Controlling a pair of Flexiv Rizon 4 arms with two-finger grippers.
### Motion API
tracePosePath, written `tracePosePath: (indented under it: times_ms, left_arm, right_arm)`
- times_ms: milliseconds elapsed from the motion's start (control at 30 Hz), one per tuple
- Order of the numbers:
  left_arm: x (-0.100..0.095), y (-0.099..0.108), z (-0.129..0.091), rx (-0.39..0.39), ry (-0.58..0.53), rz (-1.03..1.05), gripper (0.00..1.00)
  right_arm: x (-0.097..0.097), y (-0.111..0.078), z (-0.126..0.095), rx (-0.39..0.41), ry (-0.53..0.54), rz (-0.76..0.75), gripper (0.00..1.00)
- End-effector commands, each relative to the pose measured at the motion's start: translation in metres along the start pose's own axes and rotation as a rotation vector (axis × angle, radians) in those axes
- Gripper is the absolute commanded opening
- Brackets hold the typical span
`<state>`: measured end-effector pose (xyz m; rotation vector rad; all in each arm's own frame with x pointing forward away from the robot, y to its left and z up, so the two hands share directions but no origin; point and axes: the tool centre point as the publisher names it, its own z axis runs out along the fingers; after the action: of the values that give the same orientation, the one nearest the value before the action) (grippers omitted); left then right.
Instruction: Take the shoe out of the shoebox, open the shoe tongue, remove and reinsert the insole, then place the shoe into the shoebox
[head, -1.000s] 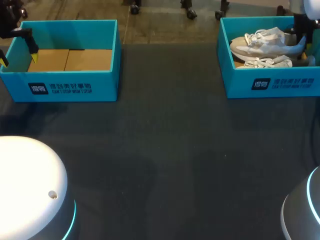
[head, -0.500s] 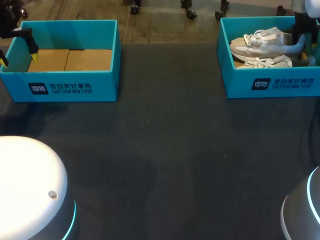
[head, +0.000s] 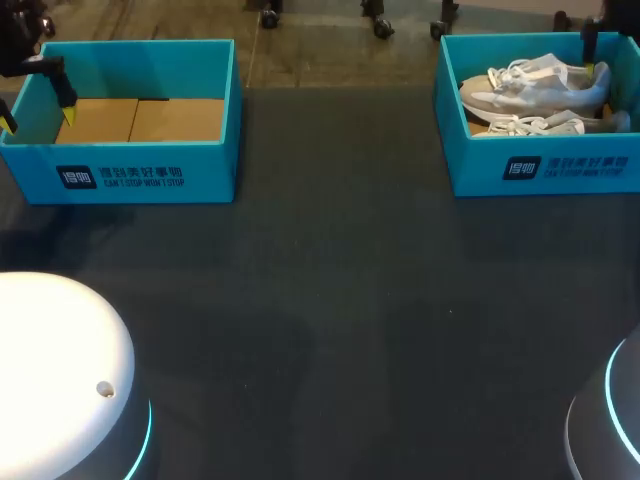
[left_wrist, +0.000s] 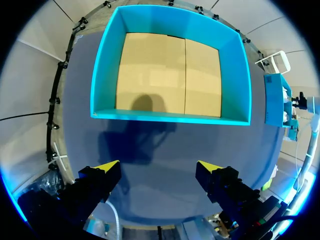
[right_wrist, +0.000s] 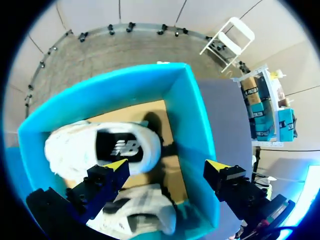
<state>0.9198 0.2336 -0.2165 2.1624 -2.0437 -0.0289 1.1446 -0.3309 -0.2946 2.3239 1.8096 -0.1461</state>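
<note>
Two white shoes lie in the blue shoebox (head: 545, 168) at the table's far right: one shoe (head: 530, 85) at the back, the other shoe (head: 535, 124) in front of it. My right gripper (right_wrist: 167, 165) hangs open above that shoebox (right_wrist: 192, 120), holding nothing; the back shoe (right_wrist: 100, 147) lies below its fingers. In the head view only one dark finger (head: 590, 42) of it shows, above the shoe's heel. My left gripper (left_wrist: 158, 166) stands open and empty short of the other box (left_wrist: 105, 65); in the head view the left gripper (head: 38, 118) is at that box's left end.
The left blue box (head: 130, 170) holds nothing but its cardboard floor. Dark table surface stretches between the two boxes. My arms' white rounded bases sit at the near left (head: 60, 380) and near right (head: 605, 430).
My right gripper has opened, let go of the back shoe's heel, and risen away from it. The shoe stays in the box. The left arm has not moved.
</note>
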Motion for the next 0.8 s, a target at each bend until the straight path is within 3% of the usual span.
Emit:
tracePosePath:
  times_ms: [33, 467, 800]
  left_arm:
    - [0.0, 0.0, 0.0, -0.001, -0.001, 0.0, 1.0]
    - [0.0, 0.0, 0.0, -0.001, -0.001, 0.0, 1.0]
    - [0.0, 0.0, 0.0, -0.001, -0.001, 0.0, 1.0]
  right_arm:
    - [-0.007, -0.043, -0.055, -0.044, 0.042, -0.015, 1.0]
    - [0.014, -0.127, -0.144, -0.052, 0.152, -0.091, 1.0]
    - [0.033, -0.2, -0.171, -0.047, 0.158, -0.077, 1.0]
